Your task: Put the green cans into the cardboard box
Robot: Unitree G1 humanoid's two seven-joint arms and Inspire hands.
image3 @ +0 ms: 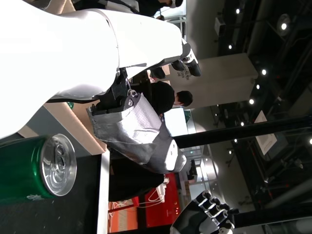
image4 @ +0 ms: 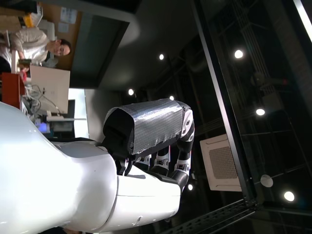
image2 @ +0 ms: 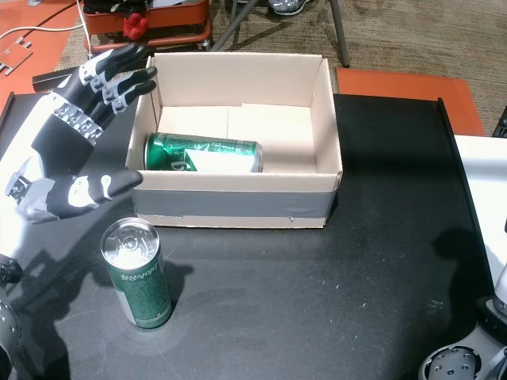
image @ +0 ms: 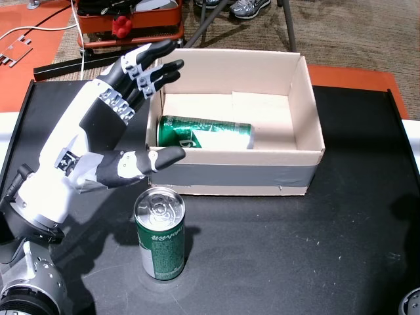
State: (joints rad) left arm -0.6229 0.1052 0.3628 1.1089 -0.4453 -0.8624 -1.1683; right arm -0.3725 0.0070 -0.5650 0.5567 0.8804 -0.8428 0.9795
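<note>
- Black surface (image: 295, 249) carries everything, with brown carpet and an orange mat beyond it; the shoes of a person (image: 248, 6) show at the top edge in a head view.
- Next in size is the cardboard box (image: 298, 141), open at the top, just beyond the fingertips of the left hand (image: 108, 141). One green can (image: 205, 133) already lies on its side inside, against the near wall, so this part of the task looks done.
- That left hand hovers empty with its fingers (image: 157, 69) spread wide: the four long ones reach over the near left corner of the box, and the thumb (image: 164, 157) points along the outside of the front wall.
- A second green can (image: 160, 243) stands upright on the surface, just below the thumb and not touching it; in the left wrist view it sits (image3: 36, 168) beside the palm.
- My judgement: this upright can is tall and narrow, so a sideways knock from the thumb or palm while coming down could tip it and let it roll away.
- Another risk: the long fingers are so close to the box corner that they could catch the rim and push the box.
- Right hand (image4: 161, 146) shows only in the two wrist views, up against the ceiling; I cannot tell if its fingers are spread or curled.
</note>
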